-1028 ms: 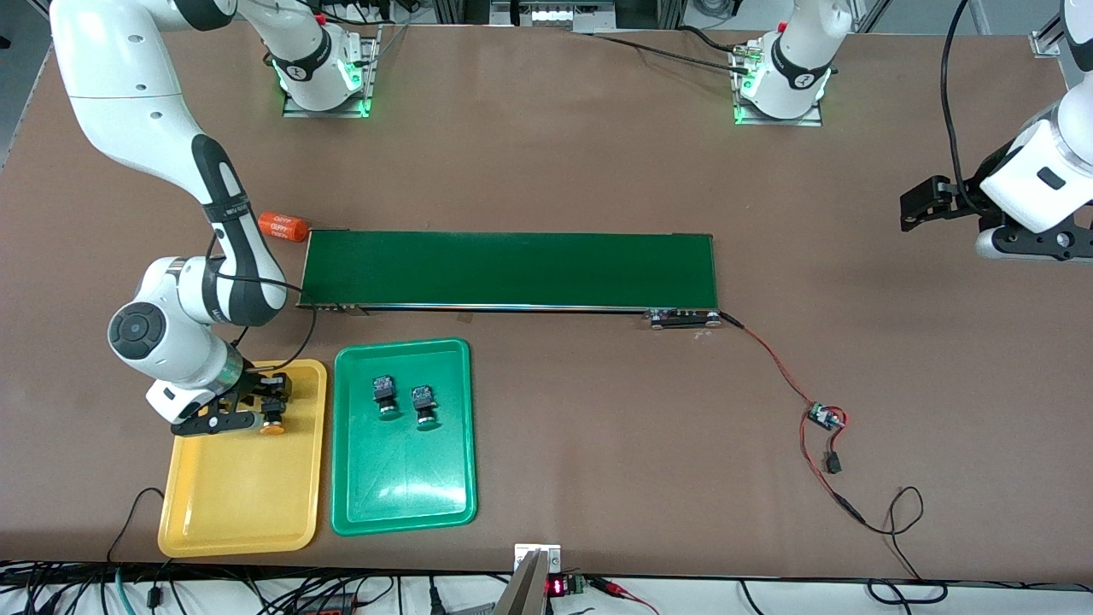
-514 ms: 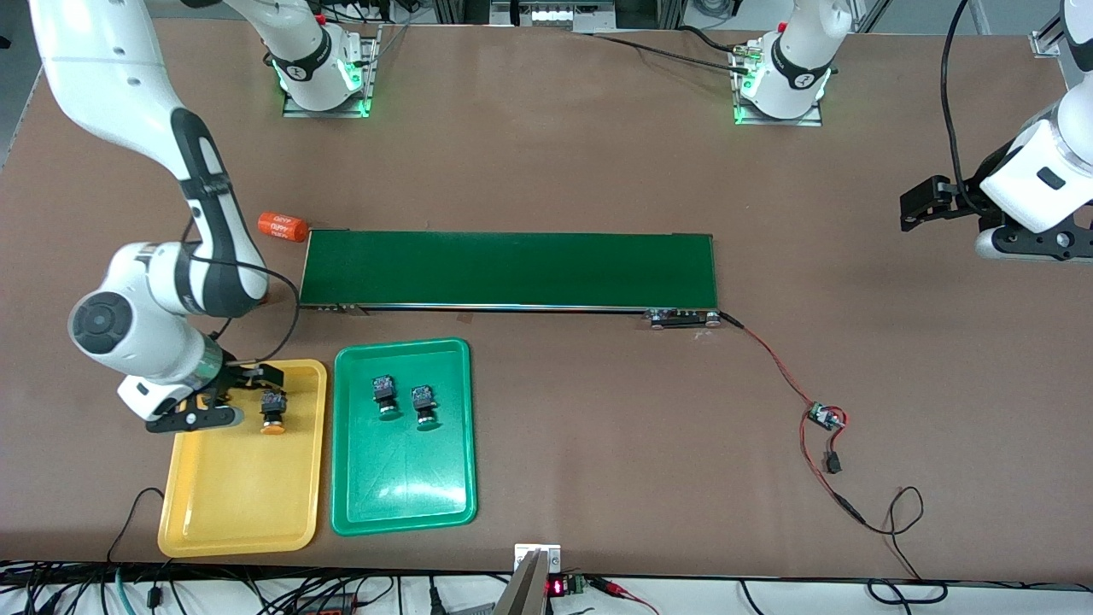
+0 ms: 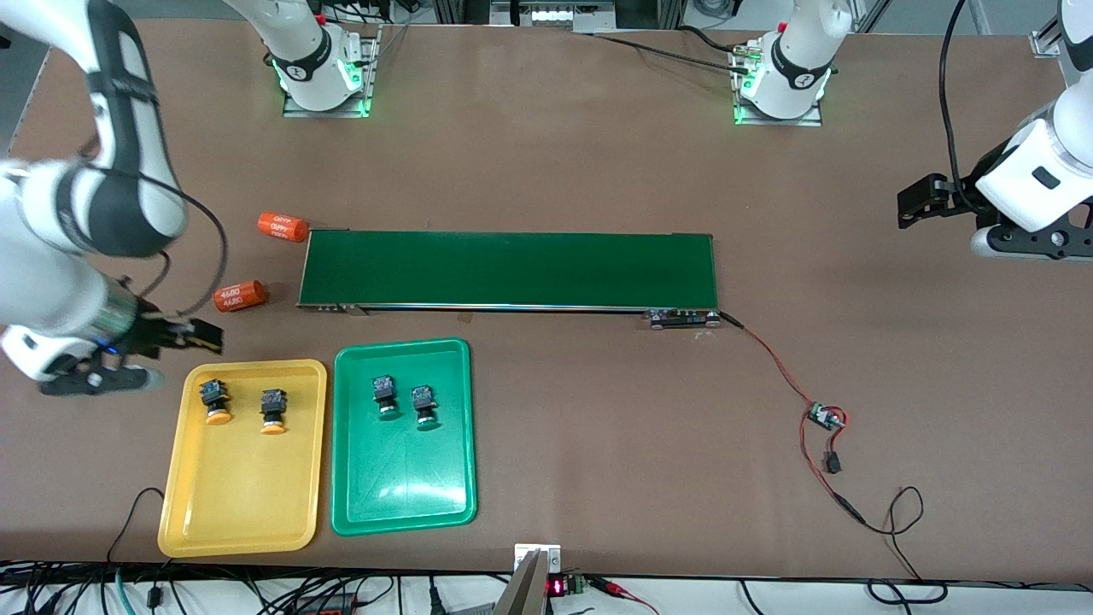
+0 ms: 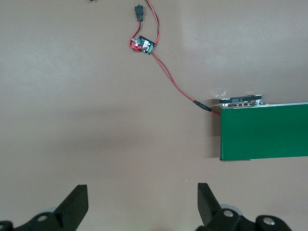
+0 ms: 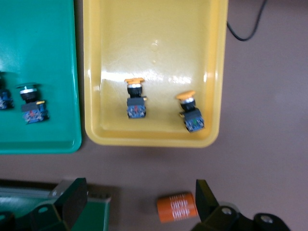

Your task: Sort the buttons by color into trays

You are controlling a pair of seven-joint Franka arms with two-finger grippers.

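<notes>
right gripper [image 3: 184, 335], fingers spread and empty, hangs just off the yellow tray [image 3: 243, 521] holding both yellow-orange buttons [image 3: 214, 401]; green buttons [image 3: 383, 396] lie in the green tray [image 3: 401, 504]; left gripper [image 3: 918, 203] waits open, well apart.

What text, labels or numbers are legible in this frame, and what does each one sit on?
"4680", printed twice: on the orange cylinder lying on the table nearer the yellow tray.
Other orange cylinder, at the corner of the conveyor belt: white print in rows, too blurred to read.
Small red digit display at the table edge nearest the front camera: unreadable.
Buttons, trays, circuit board: no readable text.
</notes>
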